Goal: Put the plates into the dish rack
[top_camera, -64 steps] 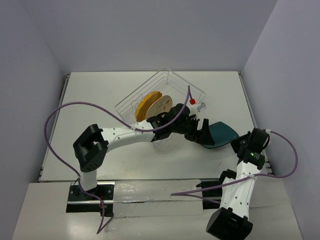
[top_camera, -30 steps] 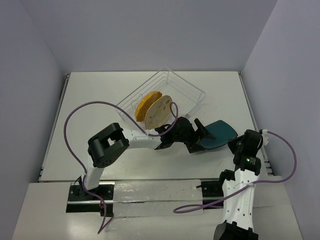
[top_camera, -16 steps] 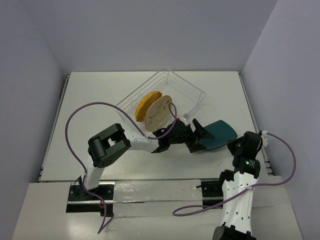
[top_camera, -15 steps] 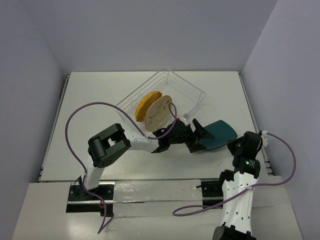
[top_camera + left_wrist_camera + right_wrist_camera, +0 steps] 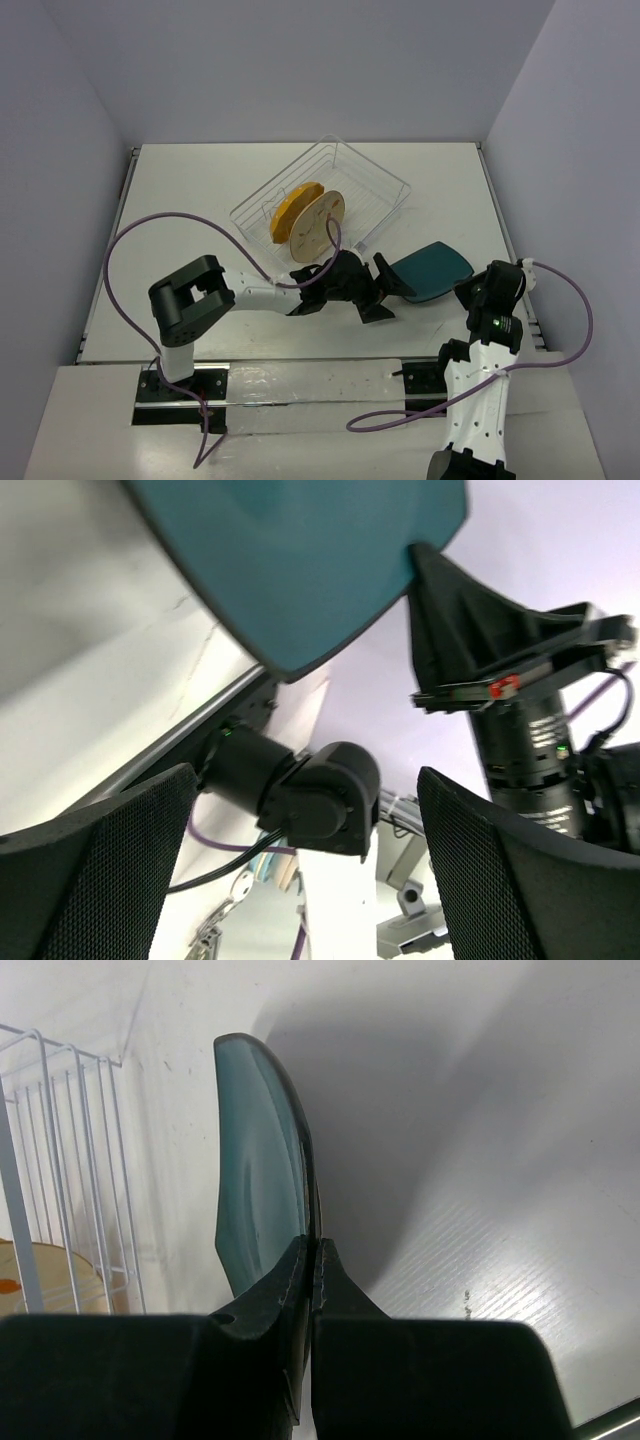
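Note:
The dark teal plate (image 5: 432, 270) is tilted up on the table's right side, right of the dish rack (image 5: 372, 180). My right gripper (image 5: 463, 284) is shut on its near-right rim; in the right wrist view the fingers (image 5: 296, 1278) pinch the edge-on plate (image 5: 258, 1185). My left gripper (image 5: 392, 298) is open and empty just left of the plate, apart from it. The left wrist view shows the plate (image 5: 300, 560) above its spread fingers (image 5: 95, 870). The orange-yellow plate (image 5: 290, 208) and the beige plate (image 5: 318, 224) stand upright in the rack.
The rack's wire wall (image 5: 60, 1160) and part of the beige plate (image 5: 40, 1280) show at the left of the right wrist view. The left arm's purple cable (image 5: 130, 250) loops over the table's left half. The table's right edge (image 5: 515, 270) is close to the right arm.
My left gripper has drawn back from the teal plate's left edge toward the near left, open. The right gripper still holds the plate, in about the same place.

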Controlling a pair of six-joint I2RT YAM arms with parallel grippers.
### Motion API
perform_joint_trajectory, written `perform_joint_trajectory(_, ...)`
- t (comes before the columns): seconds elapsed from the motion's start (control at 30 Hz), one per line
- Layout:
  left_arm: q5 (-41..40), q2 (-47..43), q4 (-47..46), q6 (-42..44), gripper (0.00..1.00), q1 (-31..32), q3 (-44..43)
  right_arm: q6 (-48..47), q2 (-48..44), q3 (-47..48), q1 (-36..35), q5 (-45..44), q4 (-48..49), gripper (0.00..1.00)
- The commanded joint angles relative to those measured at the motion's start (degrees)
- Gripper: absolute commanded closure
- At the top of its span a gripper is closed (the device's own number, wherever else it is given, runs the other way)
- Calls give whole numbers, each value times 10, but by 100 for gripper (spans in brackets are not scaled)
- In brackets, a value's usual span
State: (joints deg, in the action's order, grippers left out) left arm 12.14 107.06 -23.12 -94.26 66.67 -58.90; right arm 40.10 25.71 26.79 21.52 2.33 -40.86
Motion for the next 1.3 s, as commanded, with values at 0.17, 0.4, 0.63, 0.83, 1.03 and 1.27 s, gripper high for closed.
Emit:
perform_joint_trajectory(0.17,3,50,90,-60,1,1,-10,-2,-14,37,-8,27,27,100)
perform_joint_trajectory(0.4,-40,78,37,-101,1,1,-16,13,-1,69,-27,37,21,100)
perform_joint_trajectory(0.63,-49,102,-3,-123,1,23,-4,9,10,87,-52,0,26,100)
perform_joint_trajectory(0.83,-51,109,0,-142,1,45,5,26,3,80,-56,18,42,100)
perform_joint_trajectory(1.03,-20,138,-22,-181,1,59,23,46,-32,46,-72,24,41,100)
perform_joint_trajectory(1.27,-41,135,-21,-207,3,61,36,68,-75,9,-84,14,24,100)
